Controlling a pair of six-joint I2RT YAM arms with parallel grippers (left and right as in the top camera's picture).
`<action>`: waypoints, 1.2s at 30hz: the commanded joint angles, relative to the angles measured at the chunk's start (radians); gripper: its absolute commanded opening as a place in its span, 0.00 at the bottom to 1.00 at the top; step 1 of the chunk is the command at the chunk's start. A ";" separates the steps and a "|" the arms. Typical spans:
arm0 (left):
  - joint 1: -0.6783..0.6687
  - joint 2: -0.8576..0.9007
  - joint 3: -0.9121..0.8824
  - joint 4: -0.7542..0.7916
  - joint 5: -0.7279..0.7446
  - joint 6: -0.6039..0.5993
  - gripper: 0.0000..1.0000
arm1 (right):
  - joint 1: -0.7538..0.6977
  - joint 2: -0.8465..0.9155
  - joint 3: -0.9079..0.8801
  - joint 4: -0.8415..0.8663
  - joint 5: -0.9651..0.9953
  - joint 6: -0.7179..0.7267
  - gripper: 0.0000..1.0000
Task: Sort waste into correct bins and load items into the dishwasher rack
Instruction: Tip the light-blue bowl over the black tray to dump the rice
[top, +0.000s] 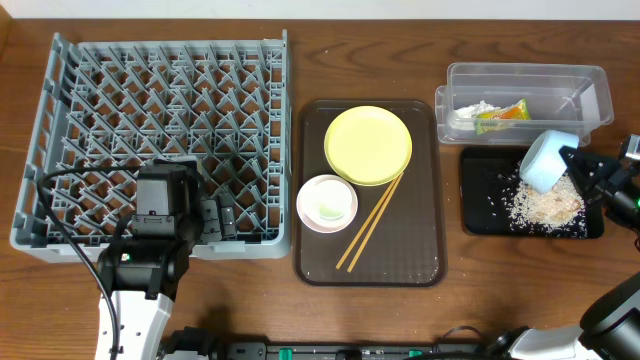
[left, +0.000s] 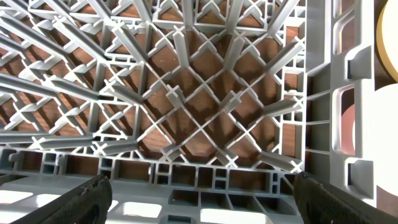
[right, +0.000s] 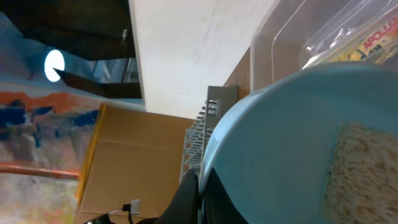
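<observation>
The grey dishwasher rack (top: 160, 130) lies at the left. My left gripper (top: 218, 215) hangs open and empty over its front right part, with the grid below its fingers (left: 205, 208). My right gripper (top: 578, 162) is shut on the rim of the light blue bowl (top: 545, 160), tipped over the black tray (top: 480, 215) where rice scraps (top: 545, 205) lie. In the right wrist view my fingers (right: 199, 193) pinch the bowl (right: 280, 143), and rice (right: 367, 168) clings inside it. The clear tub (top: 590, 85) holds the wrapper (top: 502, 115) and white paper (top: 475, 107).
A brown serving tray (top: 420, 250) in the middle carries the yellow plate (top: 368, 145), the pinkish-white bowl (top: 327, 203) with what seems a small white cup inside, and the chopsticks (top: 372, 222). The rack's wall (left: 348, 93) runs along the right of the left wrist view.
</observation>
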 joint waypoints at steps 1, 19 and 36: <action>0.004 0.003 0.025 -0.002 -0.005 -0.009 0.95 | 0.006 0.005 0.010 0.013 -0.053 0.007 0.01; 0.004 0.003 0.025 -0.002 -0.005 -0.009 0.95 | 0.002 0.005 0.010 0.014 -0.051 0.089 0.01; 0.004 0.004 0.025 -0.002 -0.005 -0.009 0.95 | -0.113 0.005 0.010 0.040 -0.051 0.402 0.01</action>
